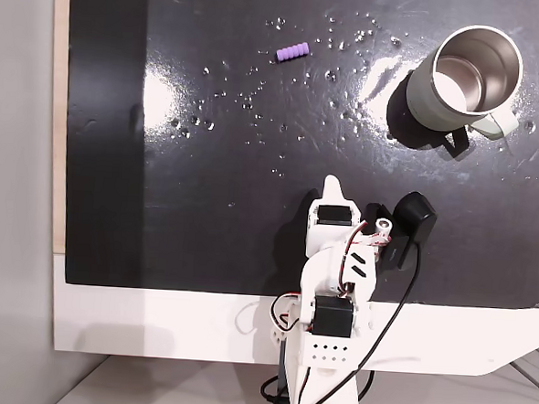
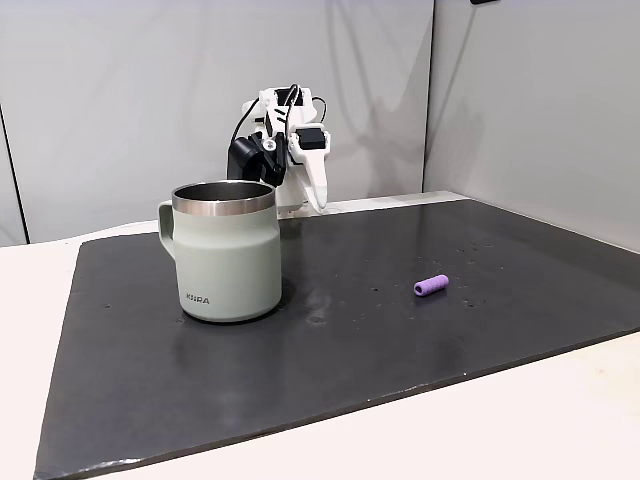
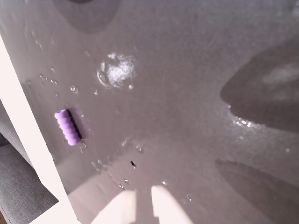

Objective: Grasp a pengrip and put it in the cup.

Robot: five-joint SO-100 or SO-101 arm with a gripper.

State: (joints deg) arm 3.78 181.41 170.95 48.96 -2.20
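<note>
1 pengrip (image 1: 292, 51) is seen lying on its side on the black mat (image 1: 203, 235), loose and untouched, well apart from everything else; in the wrist view it (image 3: 68, 127) rests near the mat's pale edge, off to the left of the 2 white fingertips (image 3: 122, 205). Lying flat with its ribbed length along the surface, it can be judged ready to be pinched across its narrow width rather than end to end, and a rubbery cylinder of this kind may roll if it is nudged. The cup (image 1: 466, 79) stands upright with its steel mouth open to above, at the far right of the mat in a fixed view looking down, its handle turned toward the arm's side; the opening is thus left free for a drop from above. The hand (image 3: 144, 205) is held low over bare mat close to the arm's base, gripping nothing, with its fingertips nearly together and only a narrow slit left between them. From that folded pose, shown in the side-on fixed view behind the cup (image 2: 226, 252), the reach toward the pengrip (image 2: 431, 286) is judged not yet begun. Small shiny specks are scattered over the mat, which covers most of the pale worktop (image 1: 152, 328).
</note>
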